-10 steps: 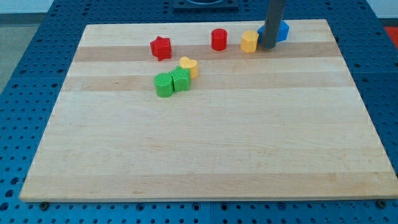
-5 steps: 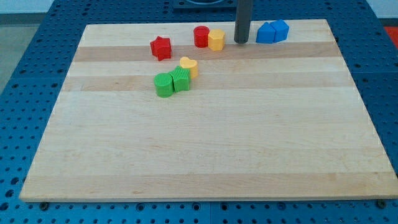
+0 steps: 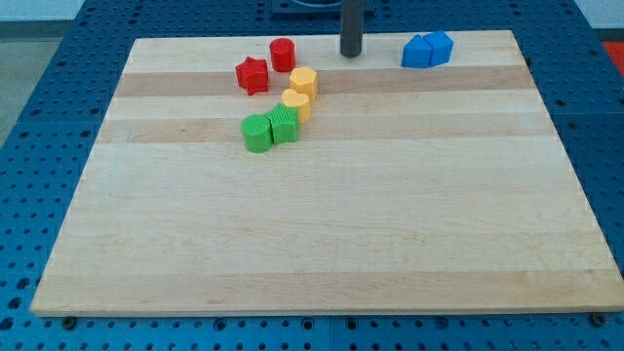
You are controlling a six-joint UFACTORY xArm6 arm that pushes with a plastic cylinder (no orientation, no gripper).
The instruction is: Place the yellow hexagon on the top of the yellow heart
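Camera view: one angle only, looking down the wooden board [image 3: 322, 234] from its near edge toward the far edge.
My tip: [image 3: 350, 54] planted near the far edge, well to the right of the yellow pair and touching no block.
Hand state: nothing to open or close here, it's a bare dark rod with no jaws, and it grips nothing.
Yellow hexagon: [image 3: 303, 81] sits just on the far side of the yellow heart [image 3: 296, 104], the two touching or very nearly so; I can't separate them at this size.
Task standing: by my reading the hexagon is already above the heart, maybe a shade to the right.
Doing it well: I'd judge only a light trim is called for, if any. Come in from the hexagon's right and nudge it left gently. A hard shove risks driving it into the heart and scattering the green pair.
Neighbours: red star [image 3: 252, 74] and red cylinder [image 3: 283, 55] crowd the far left of the hexagon, so overshoot leftward would hit them.
Green blocks: two of them [image 3: 270, 130] pressed together, touching the heart's near-left side; ribbed sides, exact shapes unclear.
Blue blocks: a pair [image 3: 428, 49] at far right, well apart from the action.
Materials: blocks look like matte moulded plastic with vertical ridging; the board is pale banded wood, smooth, on a blue perforated table [image 3: 39, 146].
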